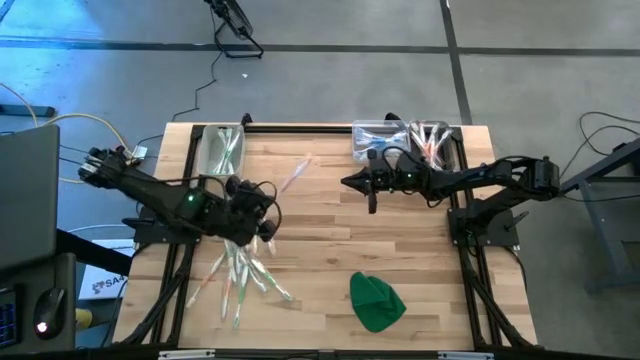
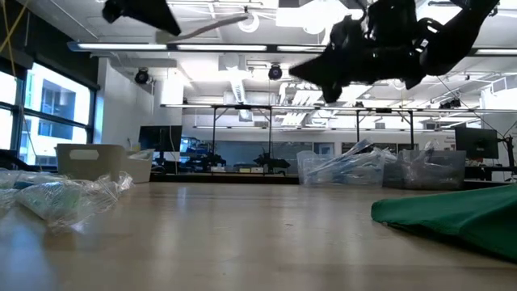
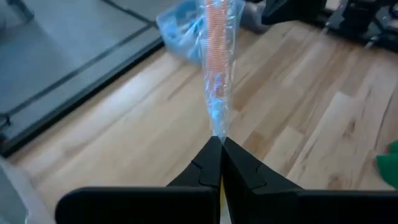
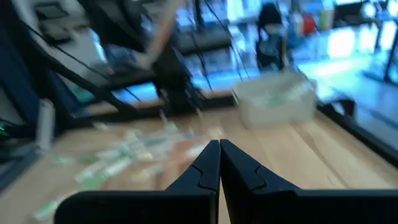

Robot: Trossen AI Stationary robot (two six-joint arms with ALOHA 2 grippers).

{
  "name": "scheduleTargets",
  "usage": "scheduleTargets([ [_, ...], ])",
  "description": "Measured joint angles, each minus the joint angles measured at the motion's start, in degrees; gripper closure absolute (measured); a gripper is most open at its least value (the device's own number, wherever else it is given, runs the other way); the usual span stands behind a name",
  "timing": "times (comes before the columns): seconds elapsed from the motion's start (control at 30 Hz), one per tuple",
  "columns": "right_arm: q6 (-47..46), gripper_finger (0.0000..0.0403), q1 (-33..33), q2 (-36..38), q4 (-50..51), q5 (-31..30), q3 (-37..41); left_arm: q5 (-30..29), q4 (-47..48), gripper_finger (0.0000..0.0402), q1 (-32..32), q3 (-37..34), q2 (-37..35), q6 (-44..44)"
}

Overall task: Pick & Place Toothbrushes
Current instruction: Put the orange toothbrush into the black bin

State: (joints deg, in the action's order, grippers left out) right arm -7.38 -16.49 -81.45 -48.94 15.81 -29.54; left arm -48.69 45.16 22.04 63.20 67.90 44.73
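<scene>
We see the left gripper (image 3: 220, 144) pinched tight on an orange toothbrush (image 3: 217, 56) in clear wrap, lifted above the worktop (image 1: 330, 225) left of centre. More toothbrushes (image 1: 243, 272) lie scattered near the front-left edge. The right gripper (image 1: 349, 182), closed and empty, hovers near the back-right bin (image 1: 372, 137).

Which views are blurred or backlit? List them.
Right wrist view: blurred throughout, the toothbrushes smeared. Low view: arms backlit into silhouettes by ceiling lights, near table soft. Left wrist view: the held toothbrush is fairly sharp, the far background soft. High view: evenly lit, sharp.
</scene>
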Motion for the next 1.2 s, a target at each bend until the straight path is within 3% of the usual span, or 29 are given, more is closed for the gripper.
scheduleTargets([
  [0.23,-4.3,0.0379,0.0,0.0,-8.6,2.0,0.0,3.9,-12.8,0.0401,-5.8,0.0,-0.1,-15.2],
  [0.43,-8.1,0.0286,0.0,0.0,-14.6,1.6,-0.2,10.3,-19.9,0.0401,-8.9,0.0,-0.1,-22.2],
  [0.6,-9.1,0.0207,1.5,-0.5,-14.6,0.7,-3.4,10.8,-23.1,0.0401,-9.4,0.0,-0.1,-24.9],
  [0.7,-8.0,0.0179,3.0,-2.1,-14.6,1.0,-5.9,10.8,-25.5,0.0401,-9.4,0.0,0.7,-26.2],
  [0.87,-8.0,0.0168,4.7,-7.5,-14.4,4.5,-11.3,10.9,-27.6,0.0401,-9.3,0.0,1.6,-27.2],
  [1.2,-7.8,0.0167,6.8,-14.5,-14.8,5.2,-20.7,11.9,-27.8,0.0401,-9.3,0.0,2.4,-28.0],
])
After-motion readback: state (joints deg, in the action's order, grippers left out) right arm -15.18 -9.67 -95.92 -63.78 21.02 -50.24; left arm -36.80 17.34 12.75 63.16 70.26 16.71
